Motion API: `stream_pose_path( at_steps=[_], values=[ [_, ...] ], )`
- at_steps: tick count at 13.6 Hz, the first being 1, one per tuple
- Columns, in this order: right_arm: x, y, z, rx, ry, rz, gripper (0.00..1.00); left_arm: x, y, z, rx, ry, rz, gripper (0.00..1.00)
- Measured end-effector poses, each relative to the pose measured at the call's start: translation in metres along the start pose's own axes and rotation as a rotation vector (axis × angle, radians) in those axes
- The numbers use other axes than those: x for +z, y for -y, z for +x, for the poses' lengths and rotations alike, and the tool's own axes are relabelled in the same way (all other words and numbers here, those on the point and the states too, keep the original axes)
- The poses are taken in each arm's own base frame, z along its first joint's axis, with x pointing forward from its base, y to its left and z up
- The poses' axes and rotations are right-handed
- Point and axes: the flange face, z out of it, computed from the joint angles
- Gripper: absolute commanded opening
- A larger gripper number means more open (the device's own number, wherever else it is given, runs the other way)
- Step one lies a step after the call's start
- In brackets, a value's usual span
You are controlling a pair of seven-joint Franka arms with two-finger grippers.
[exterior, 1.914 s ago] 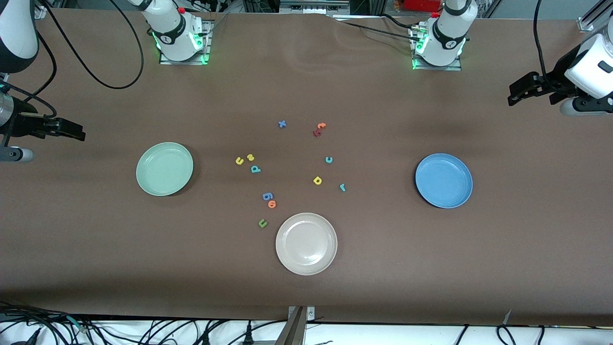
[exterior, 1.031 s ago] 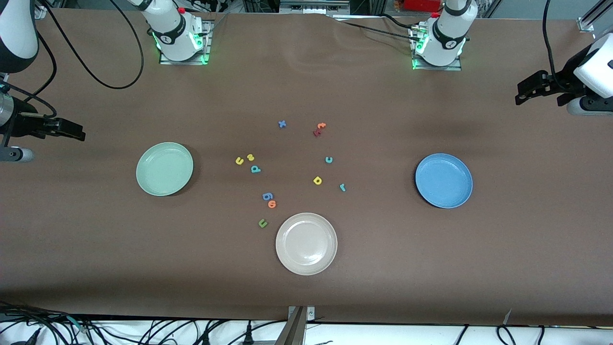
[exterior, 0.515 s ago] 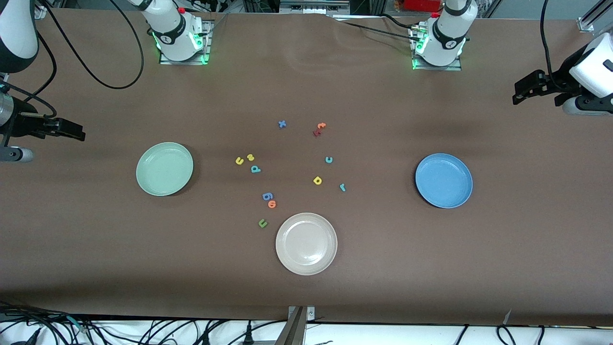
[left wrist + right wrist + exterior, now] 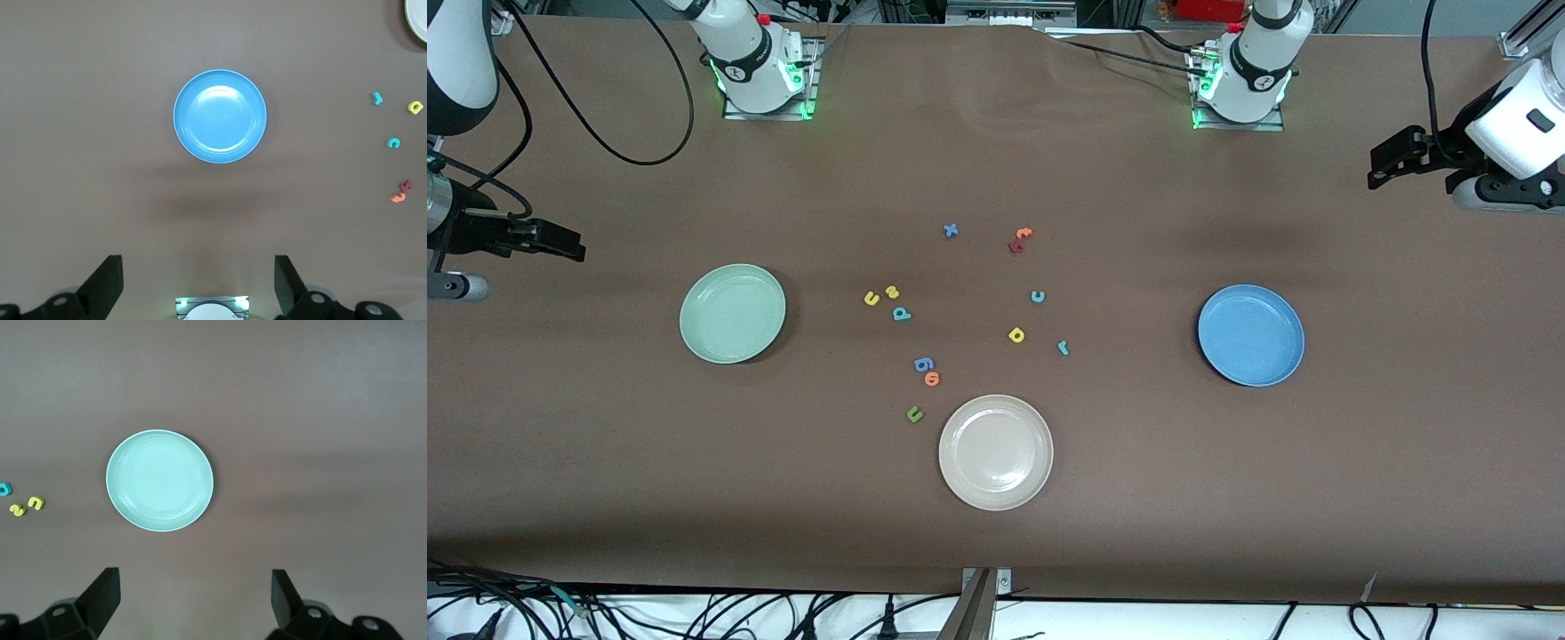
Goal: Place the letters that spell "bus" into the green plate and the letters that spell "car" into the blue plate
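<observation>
- Nearest you sits the cream-white plate [image 4: 996, 452], with a dark green u [image 4: 914, 413] just beside it toward the right arm's end
- A little farther you find an orange o [image 4: 932, 379] touching or almost touching a blue g [image 4: 923, 364]
- Next come the "car" letters, loose on the table [image 4: 605, 498]: teal r [image 4: 1063, 347], yellow a [image 4: 1016, 334] and, farther still, teal c [image 4: 1037, 296]
- Level with them you see the "bus" letters: teal b [image 4: 901, 313], then yellow u [image 4: 871, 299] and yellow s [image 4: 892, 292] side by side
- The green plate [image 4: 732, 313] lies toward the right arm's end, the blue plate [image 4: 1250, 334] toward the left arm's end, neither holding any letter
- Farther off are a blue x [image 4: 951, 230] and an orange t [image 4: 1023, 233] against a dark red letter [image 4: 1015, 246] that you may not be able to read
- The right gripper [image 4: 560, 242] hangs over the table's end near the green plate, jaws spread, holding nothing
- The left gripper [image 4: 1385, 165] is up over the other end, jaws likewise spread and unloaded
</observation>
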Motion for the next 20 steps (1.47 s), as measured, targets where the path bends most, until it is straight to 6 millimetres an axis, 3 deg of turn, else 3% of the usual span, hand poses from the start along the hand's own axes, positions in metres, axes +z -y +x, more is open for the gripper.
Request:
stream_pose_path(
  at_steps=[20],
  values=[
    [0.0, 0.0, 0.0, 0.0, 0.0, 0.0, 1.0, 0.0022, -0.006, -0.0027, 0.005, 0.024, 0.003, 1.0]
  ],
)
